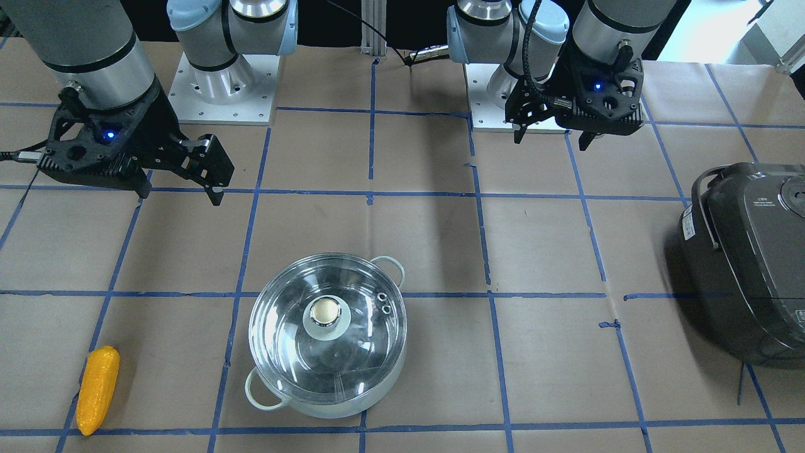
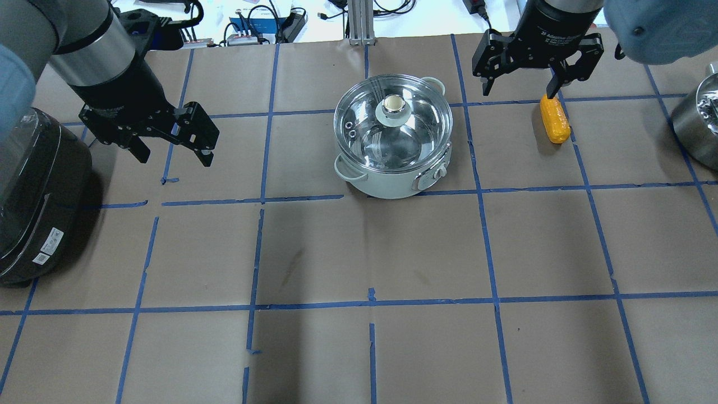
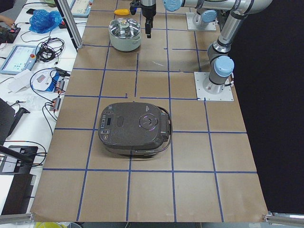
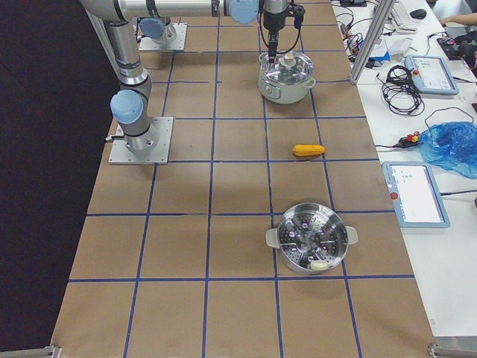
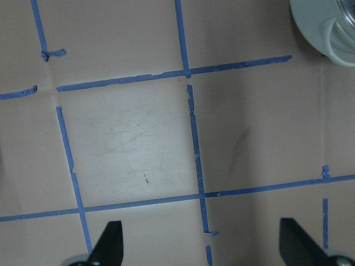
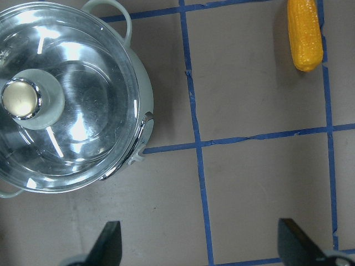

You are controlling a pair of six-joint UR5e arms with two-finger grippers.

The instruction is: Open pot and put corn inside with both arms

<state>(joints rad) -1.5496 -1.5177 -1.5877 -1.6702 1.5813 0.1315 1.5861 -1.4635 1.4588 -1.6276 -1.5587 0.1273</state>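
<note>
The pot (image 2: 392,168) stands on the table with its glass lid (image 2: 415,140) on and the pale knob (image 2: 392,104) on top; it also shows in the front view (image 1: 327,402) and the right wrist view (image 6: 145,94). The corn (image 2: 554,119) lies on the paper to the pot's right; it also shows in the front view (image 1: 97,390) and the right wrist view (image 6: 305,33). My right gripper (image 2: 518,91) hangs open and empty, high above the table near the corn. My left gripper (image 2: 175,159) is open and empty, well left of the pot.
A dark grey rice cooker (image 2: 33,191) sits at the table's left end, close to my left arm. A steel steamer pot (image 2: 698,123) stands at the right edge. Blue tape lines grid the brown paper. Cables and devices lie beyond the far edge.
</note>
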